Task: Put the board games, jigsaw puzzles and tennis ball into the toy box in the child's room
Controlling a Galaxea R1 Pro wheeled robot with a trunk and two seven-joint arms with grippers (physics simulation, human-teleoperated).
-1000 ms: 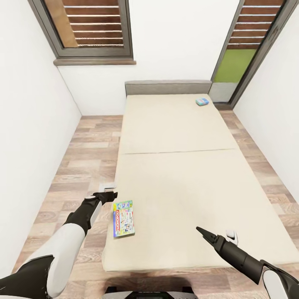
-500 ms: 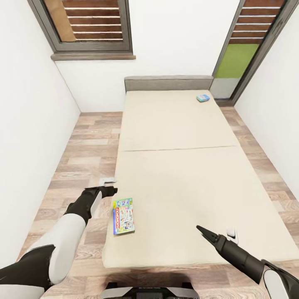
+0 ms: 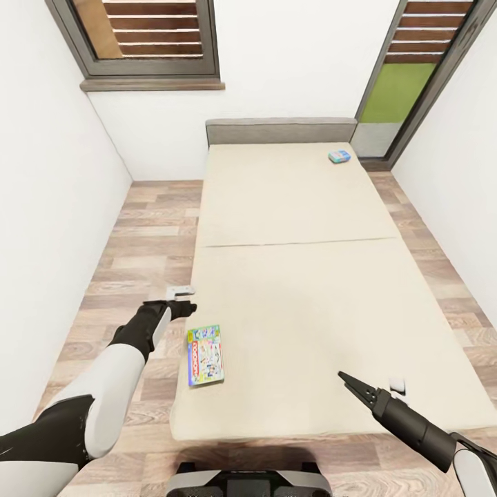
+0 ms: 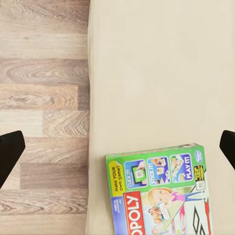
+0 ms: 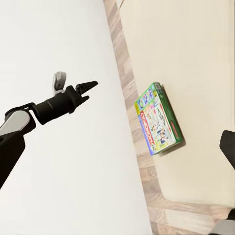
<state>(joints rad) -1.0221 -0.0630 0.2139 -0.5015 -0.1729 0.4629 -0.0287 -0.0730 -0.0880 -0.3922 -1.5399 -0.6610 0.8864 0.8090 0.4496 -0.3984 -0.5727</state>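
A green-blue board game [image 3: 205,355] lies flat on the cream bed [image 3: 304,290], close to its near left edge. A smaller blue board game [image 3: 339,157] rests at the bed's far right corner by the headboard. My left gripper [image 3: 183,308] hovers open over the bed's left edge, just beyond the green-blue box; the left wrist view shows that box [image 4: 159,193] below the wide-apart fingers [image 4: 10,152]. My right gripper [image 3: 352,384] hangs open over the near right part of the mattress, holding nothing. In the right wrist view the box [image 5: 159,120] and the left gripper [image 5: 89,87] appear.
A strip of wood plank floor [image 3: 138,235] runs between the bed and the white left wall [image 3: 48,207]. A grey headboard [image 3: 279,130] stands against the far wall, with a window [image 3: 148,34] above left and a glazed door [image 3: 407,76] at right.
The whole picture has shifted, so the camera has moved. My right gripper has drifted slightly right over the mattress. Both board games lie where they were.
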